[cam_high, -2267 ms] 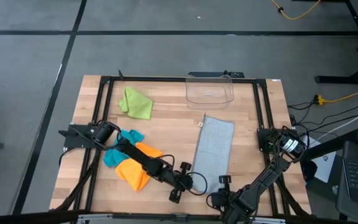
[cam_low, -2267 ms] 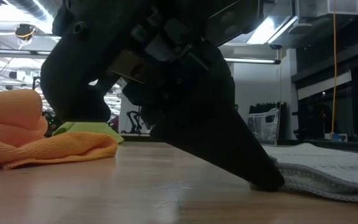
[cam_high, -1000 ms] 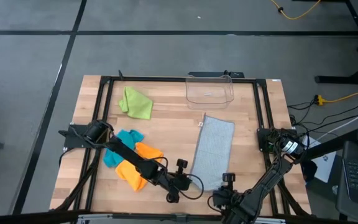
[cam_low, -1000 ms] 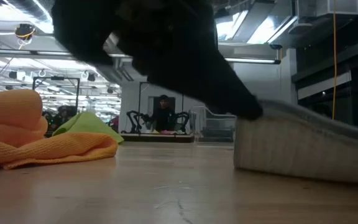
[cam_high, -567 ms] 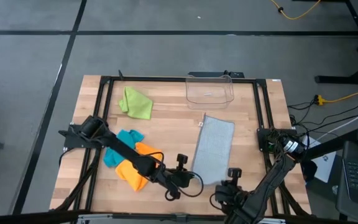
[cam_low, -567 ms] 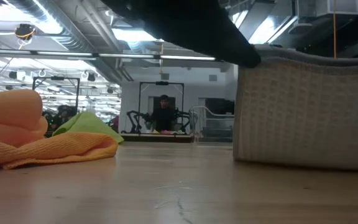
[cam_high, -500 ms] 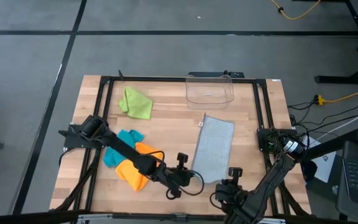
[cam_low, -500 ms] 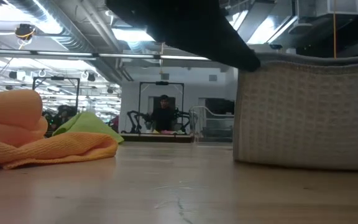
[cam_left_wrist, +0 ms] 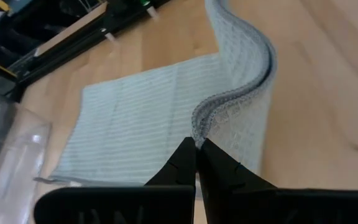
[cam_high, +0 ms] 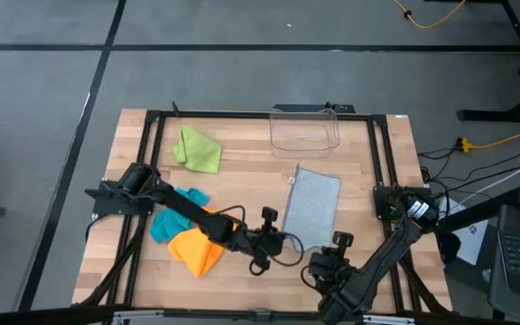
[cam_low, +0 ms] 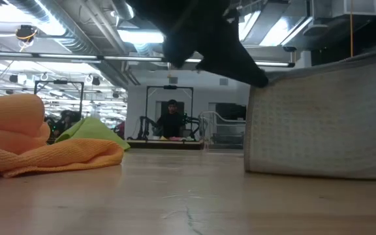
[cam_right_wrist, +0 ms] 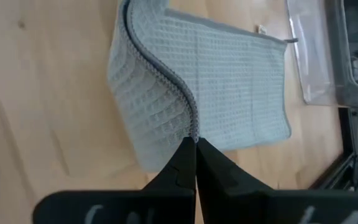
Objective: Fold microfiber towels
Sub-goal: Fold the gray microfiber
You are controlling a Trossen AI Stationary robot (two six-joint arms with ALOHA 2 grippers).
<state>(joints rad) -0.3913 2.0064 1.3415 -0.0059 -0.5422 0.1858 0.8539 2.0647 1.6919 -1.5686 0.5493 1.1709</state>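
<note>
Left gripper [cam_left_wrist: 196, 144] and right gripper [cam_right_wrist: 195, 143]: each clamped on a near corner of the light grey waffle-weave microfiber towel [cam_high: 312, 206]. Advice: carry both corners level, land them squarely on the far edge.

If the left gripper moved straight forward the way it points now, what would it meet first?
Probably more of the grey towel that the left gripper already pinches: its flat part lies straight ahead, with the clear bin beyond and to one side.
</note>
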